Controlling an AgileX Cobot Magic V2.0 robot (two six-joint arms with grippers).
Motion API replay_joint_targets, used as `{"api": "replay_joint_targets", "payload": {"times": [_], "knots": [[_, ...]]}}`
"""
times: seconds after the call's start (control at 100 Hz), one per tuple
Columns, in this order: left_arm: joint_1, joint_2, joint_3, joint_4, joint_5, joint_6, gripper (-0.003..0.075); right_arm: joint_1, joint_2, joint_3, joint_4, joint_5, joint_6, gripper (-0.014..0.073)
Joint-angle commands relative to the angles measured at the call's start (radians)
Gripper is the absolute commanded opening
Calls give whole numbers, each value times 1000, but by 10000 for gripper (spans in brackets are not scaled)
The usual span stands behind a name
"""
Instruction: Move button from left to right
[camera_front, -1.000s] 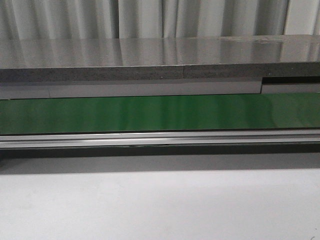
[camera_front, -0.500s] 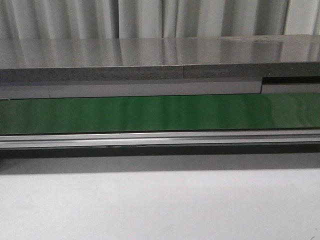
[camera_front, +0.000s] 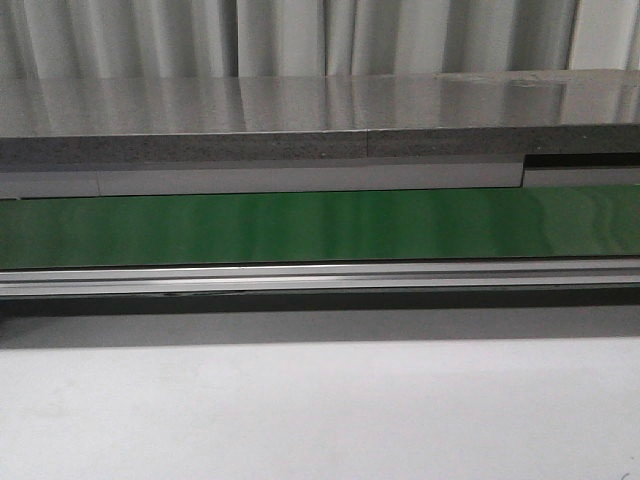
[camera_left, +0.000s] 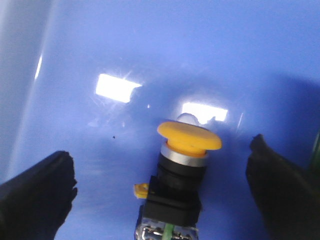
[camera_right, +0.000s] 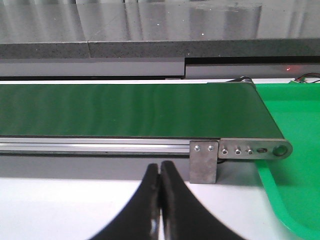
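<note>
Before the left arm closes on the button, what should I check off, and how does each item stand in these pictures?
1. Left gripper open: ok, fingers spread wide apart.
2. Button between the fingers: ok, roughly centred, touching neither.
3. Button lying on its side on the blue surface: ok, yellow-orange cap at the far end of the black body.
4. Green belt free of other parts: ok in the stretch that the front and right wrist views show.
5. Right gripper out of the way: ok, fingers shut, holding nothing, short of the belt near its end bracket.
6. Green tray beyond the belt end ready: cannot tell, only partly in view.
</note>
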Motion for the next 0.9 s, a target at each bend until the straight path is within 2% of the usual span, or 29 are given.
{"api": "replay_joint_targets", "payload": {"times": [0.0,0.39,0.65,0.89], "knots": [[2,-36,-30,-9,-17,-1,670,-8,-20,-16,-1,-76,-3,-68],[2,1,-30,-9,1,-1,666,-8,-20,-16,-1,-76,-3,-68],[2,1,-30,-9,10,-1,517,-8,-20,-16,-1,-76,-3,-68],[2,1,-30,-9,14,-1,507,-8,-20,-16,-1,-76,-3,-68]]}}
